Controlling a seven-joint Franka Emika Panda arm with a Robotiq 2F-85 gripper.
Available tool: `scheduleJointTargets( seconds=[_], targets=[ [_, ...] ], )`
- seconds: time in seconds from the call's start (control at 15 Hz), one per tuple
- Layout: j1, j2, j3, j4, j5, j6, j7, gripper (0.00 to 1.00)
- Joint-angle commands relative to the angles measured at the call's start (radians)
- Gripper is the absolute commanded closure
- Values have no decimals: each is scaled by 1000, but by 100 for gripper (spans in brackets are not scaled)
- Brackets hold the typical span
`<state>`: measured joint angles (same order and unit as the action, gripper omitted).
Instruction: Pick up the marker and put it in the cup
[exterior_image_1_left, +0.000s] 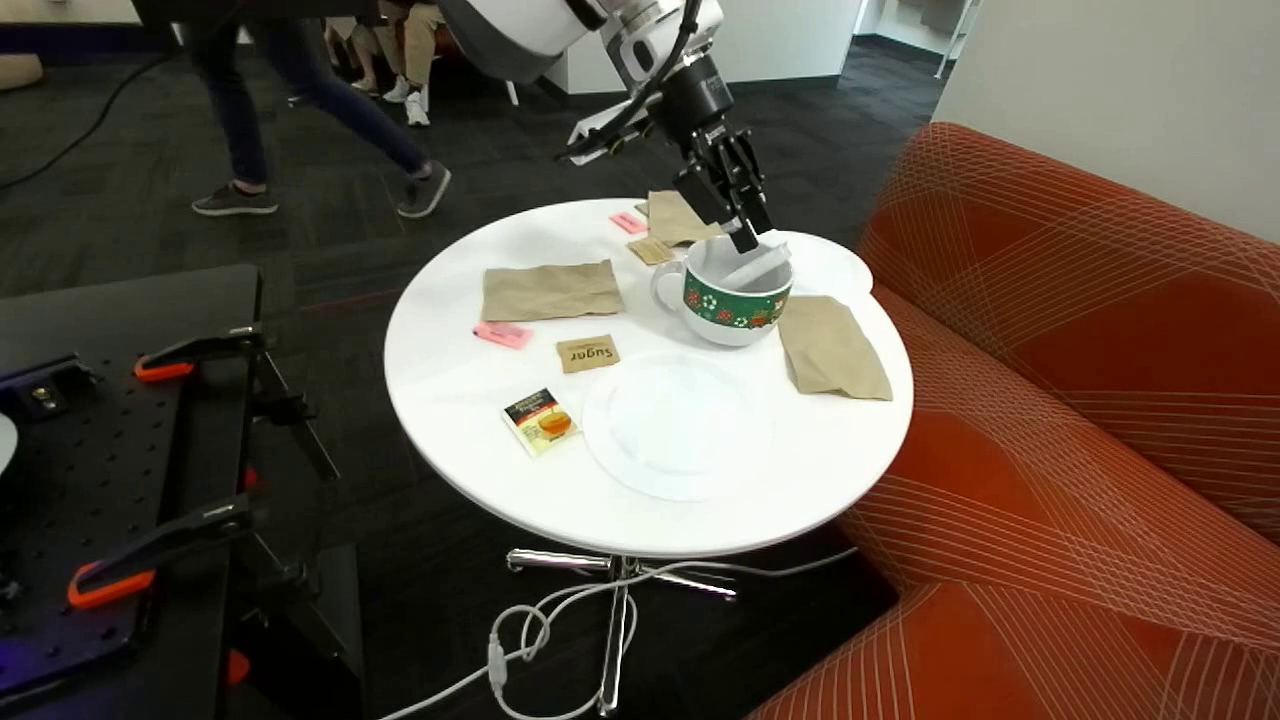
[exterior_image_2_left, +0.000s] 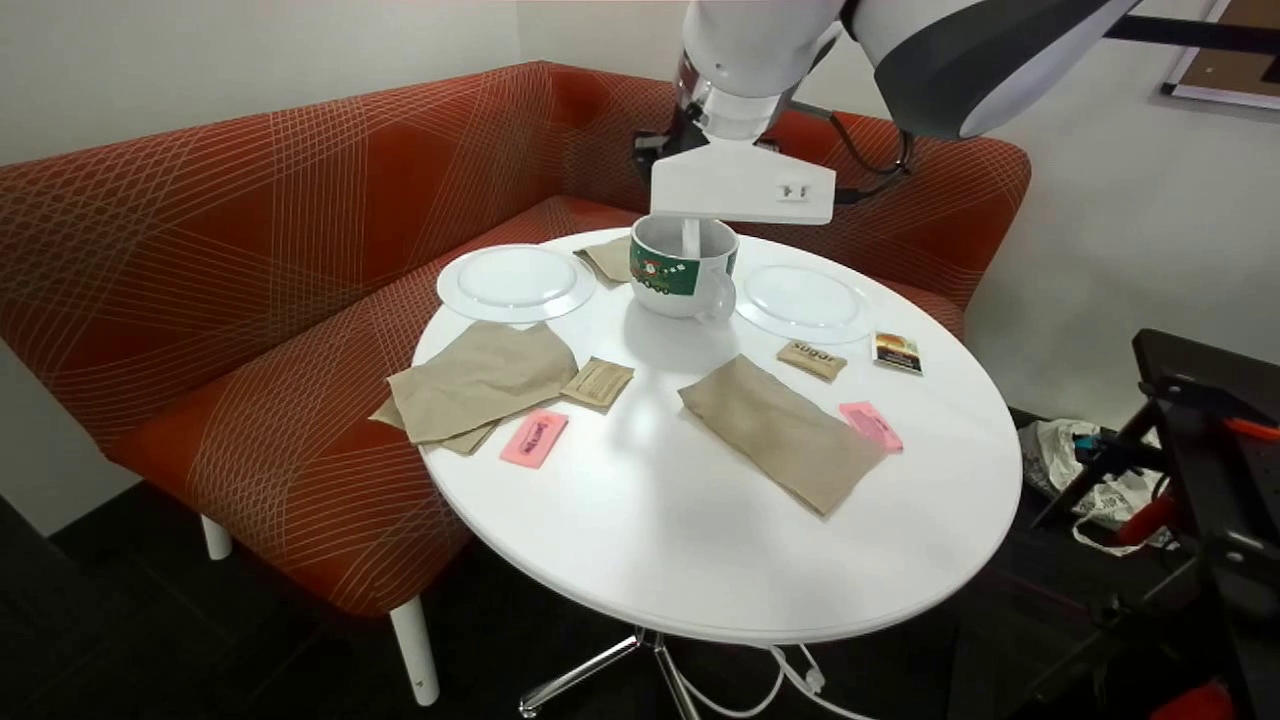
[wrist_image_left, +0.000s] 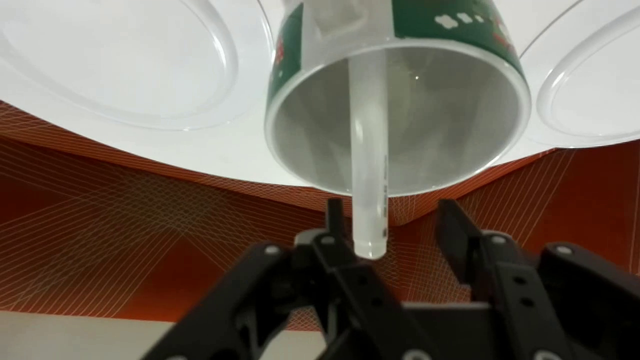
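The marker is a white pen-like stick with small dark print in the wrist view. It leans inside the cup, its upper end above the rim on the side away from the handle. It also shows in both exterior views. The cup is green outside with white marks and white inside, upright on the table in both exterior views. My gripper is open above the cup. Its fingers stand on either side of the marker's upper end, with the marker nearer the left finger.
White plates lie on either side of the cup on the round white table. Brown napkins, pink packets, sugar packets and a tea packet lie around. A red sofa borders the table.
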<state>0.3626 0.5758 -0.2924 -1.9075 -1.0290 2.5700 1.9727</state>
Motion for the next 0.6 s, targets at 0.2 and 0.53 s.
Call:
scheduleJointTargets(
  seconds=[0.2, 0.53],
  targets=[
    [-86, -9, 101, 15, -67, -47, 51, 0],
    [-111, -55, 126, -28, -102, -20, 105, 0]
  ],
)
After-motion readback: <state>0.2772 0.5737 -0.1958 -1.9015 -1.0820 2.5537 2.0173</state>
